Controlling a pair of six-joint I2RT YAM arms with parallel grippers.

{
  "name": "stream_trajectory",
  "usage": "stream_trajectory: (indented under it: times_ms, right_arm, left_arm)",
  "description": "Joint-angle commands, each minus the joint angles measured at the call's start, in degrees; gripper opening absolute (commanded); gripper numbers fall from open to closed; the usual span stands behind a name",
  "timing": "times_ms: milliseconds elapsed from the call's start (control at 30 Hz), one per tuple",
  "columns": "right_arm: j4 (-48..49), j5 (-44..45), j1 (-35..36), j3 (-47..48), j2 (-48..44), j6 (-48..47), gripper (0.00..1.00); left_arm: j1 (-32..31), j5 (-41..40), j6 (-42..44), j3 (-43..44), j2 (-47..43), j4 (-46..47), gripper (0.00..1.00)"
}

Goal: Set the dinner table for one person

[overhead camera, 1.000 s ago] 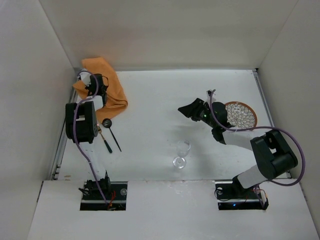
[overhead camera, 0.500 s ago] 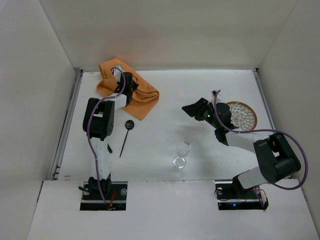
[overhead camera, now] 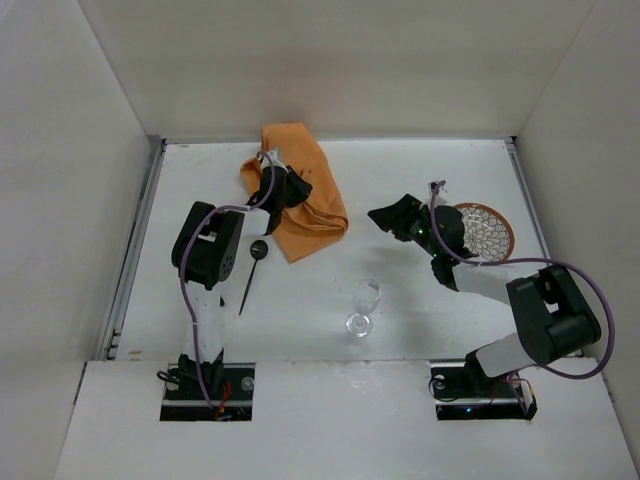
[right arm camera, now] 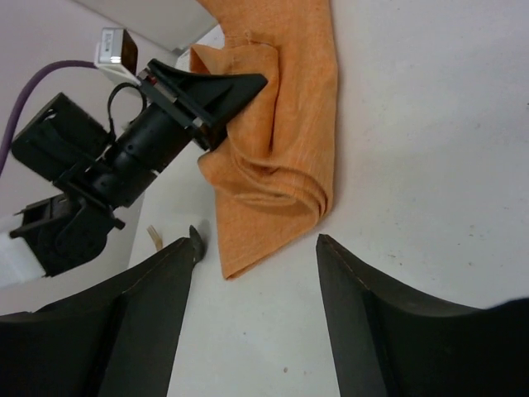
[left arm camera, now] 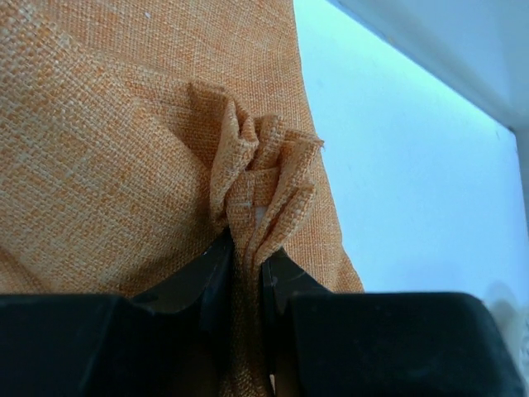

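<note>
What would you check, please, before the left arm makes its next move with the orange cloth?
1. Grip: left fingers shut on a bunched fold of the orange cloth: ok.
2. Cloth lying neat on the table: not ok, it is rumpled.
3. Other arm: right fingers open, empty, apart from the cloth: ok.
4. Wine glass upright, apart from the cloth: ok.
5. Black utensil clear of the cloth's edge: cannot tell, very close.

Plain orange woven cloth [overhead camera: 305, 200] stands out on the matte white worktop [overhead camera: 300, 310], along with a plate [overhead camera: 485, 230] rimmed in brown with a white scale-like lattice, a clear colourless glass [overhead camera: 365, 305] and an all-black spoon [overhead camera: 250, 272].
</note>
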Motion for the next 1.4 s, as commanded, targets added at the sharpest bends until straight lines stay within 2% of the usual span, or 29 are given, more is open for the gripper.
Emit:
stream_trajectory:
  times_ms: [0,67,167,200,267,367,433,500,533,567,600,667,700,833,867,933,1000,1100,1367]
  right_arm:
    - [2.1,2.1,0.0,1.2,1.0,-1.8,0.7]
    - [1.1,2.8,0.0,1.8,1.5,-2.6,0.72]
    - [-1.1,4.7,1.3,2.8,1.7,-4.3,0.77]
    - [-1.4,5.6,1.7,3.1,2.1,-4.6,0.78]
    - [-2.4,5.8,2.3,4.0,2.8,-5.1,0.78]
    - [-2.6,6.7,3.0,4.0,2.6,-5.8,0.79]
    - [-3.3,6.3,3.3,5.1,3.2,-6.3,0.78]
    - [-4.9,6.3,4.1,6.0,2.9,-7.9,0.71]
    - [-5.6,6.8,4.7,6.5,2.8,-8.9,0.65]
    - [-6.3,6.7,5.3,7.4,3.3,-9.9,0.53]
    - [-7.2,6.2,5.7,8.7,4.0,-10.8,0.46]
    - [-10.6,5.6,6.9,11.5,5.3,-12.5,0.35]
    - [-12.2,5.6,7.5,12.8,6.0,-13.3,0.33]
    - [-16.9,5.7,9.5,18.7,9.8,-16.8,0.36]
    - [-18.2,6.4,9.7,20.2,10.8,-17.2,0.41]
    - [-20.0,7.6,9.7,22.8,12.8,-17.2,0.59]
    - [-21.4,9.1,9.7,25.1,15.0,-17.0,0.69]
    - [-23.3,10.3,9.7,27.0,17.6,-16.0,0.69]
    - [-23.2,13.9,11.1,26.9,21.2,-12.8,0.63]
  left_arm:
    - [-1.7,10.2,1.0,-4.4,-6.2,1.0,0.05]
    - [-1.6,10.1,2.6,-7.1,-9.2,1.1,0.11]
    - [-1.0,6.2,2.7,-12.6,-15.4,1.3,0.41]
    - [-1.0,4.7,3.1,-14.6,-17.9,1.5,0.48]
    - [-1.1,3.6,4.0,-18.3,-22.3,2.5,0.53]
    - [-1.0,1.4,3.7,-23.5,-29.1,2.6,0.66]
    - [-1.1,-2.0,1.9,-28.2,-33.8,2.8,0.64]
    - [-1.3,-5.3,0.0,-32.8,-37.4,2.2,0.55]
    - [-1.3,-6.5,-1.0,-35.1,-38.8,2.0,0.51]
    - [-1.3,-7.7,-2.2,-37.4,-40.0,1.7,0.49]
    - [-1.0,-8.3,-3.3,-39.6,-41.1,1.4,0.47]
    - [-0.8,-9.0,-5.1,-43.5,-43.2,1.5,0.44]
    - [-0.6,-9.3,-6.0,-45.1,-44.3,1.4,0.43]
    - [-0.5,-9.8,-8.5,-49.7,-49.6,0.3,0.41]
    - [-0.9,-10.1,-9.0,-50.4,-50.4,0.1,0.4]
    - [-1.3,-10.0,-10.0,-51.8,-51.7,-0.6,0.37]
    - [-0.8,-10.5,-11.5,-53.9,-53.4,-1.2,0.33]
    - [0.6,-10.8,-12.3,-56.6,-55.2,-1.5,0.28]
    - [1.4,-7.6,-13.2,-60.8,-59.6,-6.0,0.23]
